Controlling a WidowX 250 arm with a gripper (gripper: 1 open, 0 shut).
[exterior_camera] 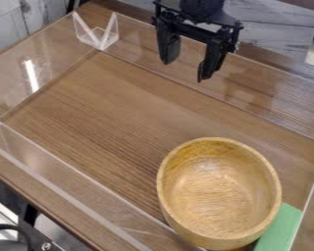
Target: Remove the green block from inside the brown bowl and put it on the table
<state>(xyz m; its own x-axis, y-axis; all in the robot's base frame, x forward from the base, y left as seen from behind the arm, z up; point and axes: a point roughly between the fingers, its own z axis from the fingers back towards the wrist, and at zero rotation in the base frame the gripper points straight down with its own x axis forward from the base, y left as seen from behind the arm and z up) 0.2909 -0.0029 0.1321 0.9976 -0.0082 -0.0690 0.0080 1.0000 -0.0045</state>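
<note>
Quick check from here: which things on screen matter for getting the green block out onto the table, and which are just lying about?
For the job:
- bowl, hollow looks empty
- green block, beside the bowl at the picture's lower right
- table
- tool, open, hanging above the table's far side

Lying about:
- clear folded plastic piece at the far edge

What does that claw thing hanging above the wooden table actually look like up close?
The gripper is all black: a blocky body at the top of the picture, with two long, flat, narrow fingers coming out of it like a two-pronged fork. The surfaces look matte, like plastic or painted metal. No markings, labels or loose cables can be made out in this small picture, and the rest of the arm is cut off above.
</note>
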